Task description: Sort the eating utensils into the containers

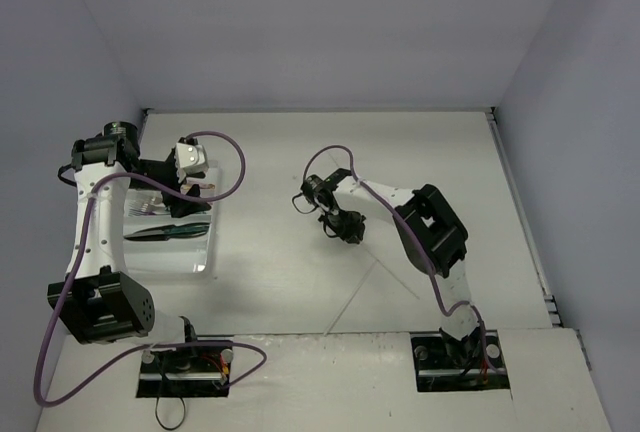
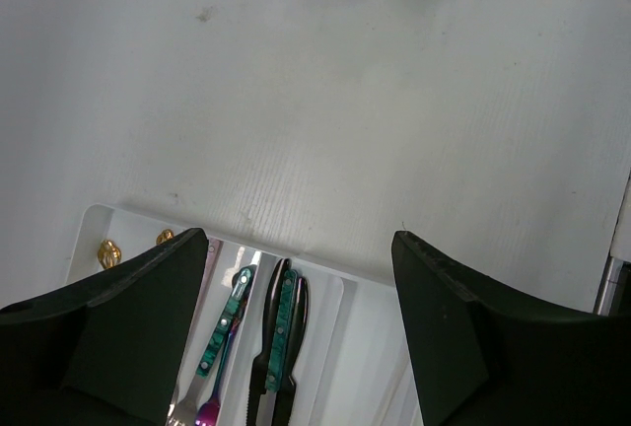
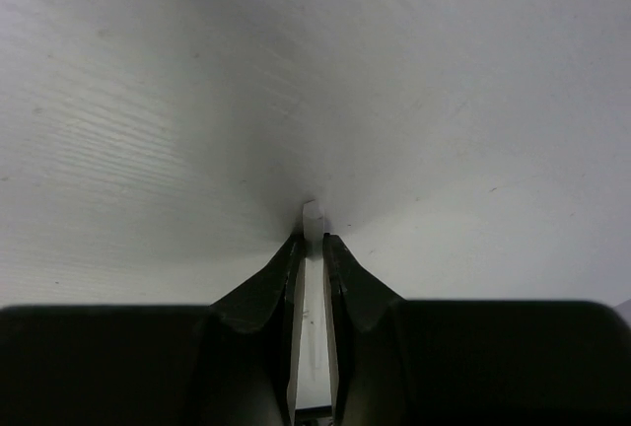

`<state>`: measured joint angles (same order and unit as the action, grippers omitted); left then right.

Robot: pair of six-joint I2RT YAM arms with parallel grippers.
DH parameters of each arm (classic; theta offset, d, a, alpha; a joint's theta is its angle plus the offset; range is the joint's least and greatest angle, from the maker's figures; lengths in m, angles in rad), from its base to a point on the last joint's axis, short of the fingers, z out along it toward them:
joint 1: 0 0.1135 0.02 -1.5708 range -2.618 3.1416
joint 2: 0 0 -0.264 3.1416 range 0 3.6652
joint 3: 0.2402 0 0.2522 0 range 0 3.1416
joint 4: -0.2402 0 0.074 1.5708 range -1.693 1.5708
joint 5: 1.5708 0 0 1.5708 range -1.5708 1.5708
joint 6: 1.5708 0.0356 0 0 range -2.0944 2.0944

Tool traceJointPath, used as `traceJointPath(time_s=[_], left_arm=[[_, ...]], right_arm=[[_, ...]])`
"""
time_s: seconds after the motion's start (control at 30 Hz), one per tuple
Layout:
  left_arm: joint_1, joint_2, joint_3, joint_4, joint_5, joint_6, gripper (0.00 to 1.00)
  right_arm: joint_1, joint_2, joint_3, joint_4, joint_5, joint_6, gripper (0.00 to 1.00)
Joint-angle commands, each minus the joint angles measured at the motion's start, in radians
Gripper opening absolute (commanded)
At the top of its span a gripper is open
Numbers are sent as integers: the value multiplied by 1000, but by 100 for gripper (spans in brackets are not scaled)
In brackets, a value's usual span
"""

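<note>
The white divided tray (image 1: 170, 257) lies at the left, under my left arm. In the left wrist view the tray (image 2: 370, 347) holds a green-handled fork (image 2: 225, 319), a green-handled knife (image 2: 281, 329) lying on black knives (image 2: 302, 300), and the ends of gold spoons (image 2: 108, 251). My left gripper (image 2: 299, 239) hangs open and empty above the tray's far rim; it also shows in the top view (image 1: 190, 159). My right gripper (image 1: 350, 230) is at mid table, low over the surface. In its wrist view the right gripper (image 3: 313, 241) is shut on a thin pale stick (image 3: 314, 217), whose tip pokes out past the fingertips.
A thin pale stick (image 1: 358, 294) lies on the table in front of the right gripper, toward the arm bases. Purple cables loop around both arms. Grey walls close off the left, back and right sides of the table.
</note>
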<state>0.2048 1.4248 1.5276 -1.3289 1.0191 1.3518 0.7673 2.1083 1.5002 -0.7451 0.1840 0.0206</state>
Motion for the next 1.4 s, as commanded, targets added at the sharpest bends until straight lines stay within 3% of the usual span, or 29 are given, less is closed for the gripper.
traceJointPath(time_s=[0.0,0.2,0.5,0.67,0.8,0.87,1.0,1.17,1.37], left_arm=[[-8,-14,40,-87,62,23,72],[-13,-10,43,-87,59,30,72],[-13,-12,40,-57,82,-26,72],[-12,-30,33,94,140,-252,72],[-12,-34,26,277,140,-528,72],[-13,-45,10,430,93,-828,72],[-30,-57,-1,618,30,-1137,72],[-136,-133,-112,914,-116,-1492,72],[-314,-129,-148,1063,-207,-1639,72]], right_arm=[[-49,85,-34,39,-69,1,8],[-74,114,-34,54,-90,-2,0],[-93,35,16,6,15,24,0],[-127,-62,140,-54,68,41,0],[-183,-146,288,-60,35,52,0],[-207,-177,372,-55,-16,57,0],[-234,-188,502,-6,-100,78,0],[-250,-176,614,129,-322,191,0],[-235,-144,645,277,-534,340,0]])
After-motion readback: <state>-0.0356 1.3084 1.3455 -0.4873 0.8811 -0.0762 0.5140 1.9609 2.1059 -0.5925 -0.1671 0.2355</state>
